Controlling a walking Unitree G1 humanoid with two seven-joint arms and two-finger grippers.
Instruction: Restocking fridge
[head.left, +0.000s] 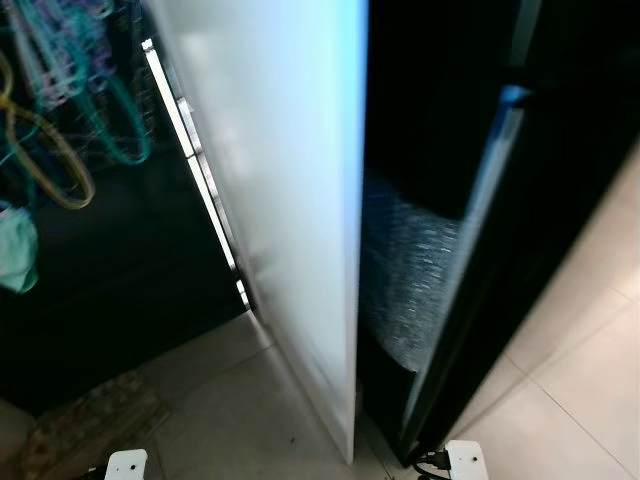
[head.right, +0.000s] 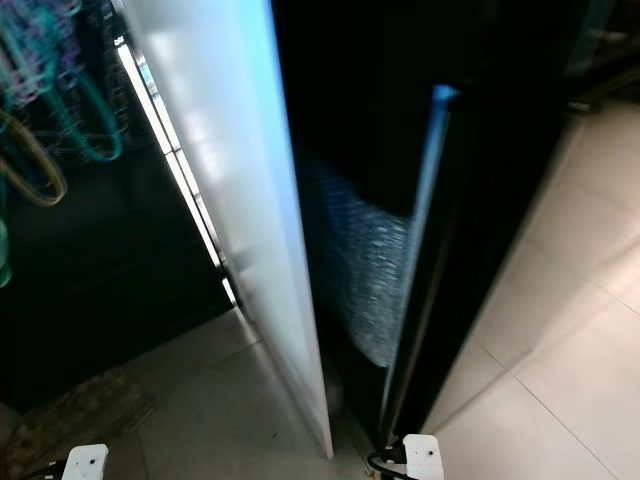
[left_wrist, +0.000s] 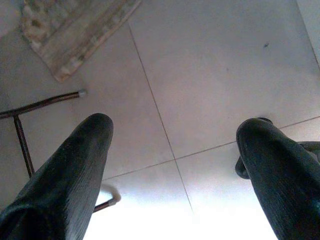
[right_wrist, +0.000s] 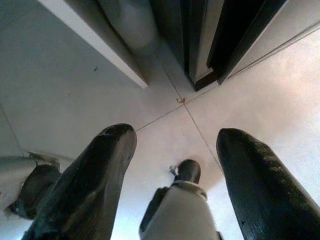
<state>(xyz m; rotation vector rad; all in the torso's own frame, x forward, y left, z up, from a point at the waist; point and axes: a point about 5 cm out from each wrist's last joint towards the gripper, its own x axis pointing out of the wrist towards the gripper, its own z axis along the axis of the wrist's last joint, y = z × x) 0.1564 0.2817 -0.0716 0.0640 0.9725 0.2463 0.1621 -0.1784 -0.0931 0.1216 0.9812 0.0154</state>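
Smooth white fridge door (head.left: 275, 200) ajar, pale floor tiles (left_wrist: 215, 65), perhaps woven mat (left_wrist: 75, 30)

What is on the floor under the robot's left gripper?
Under the open left gripper lies pale tiled floor, with a worn rug and thin dark metal legs off to one side. The two fingers cover the floor nearest the camera.
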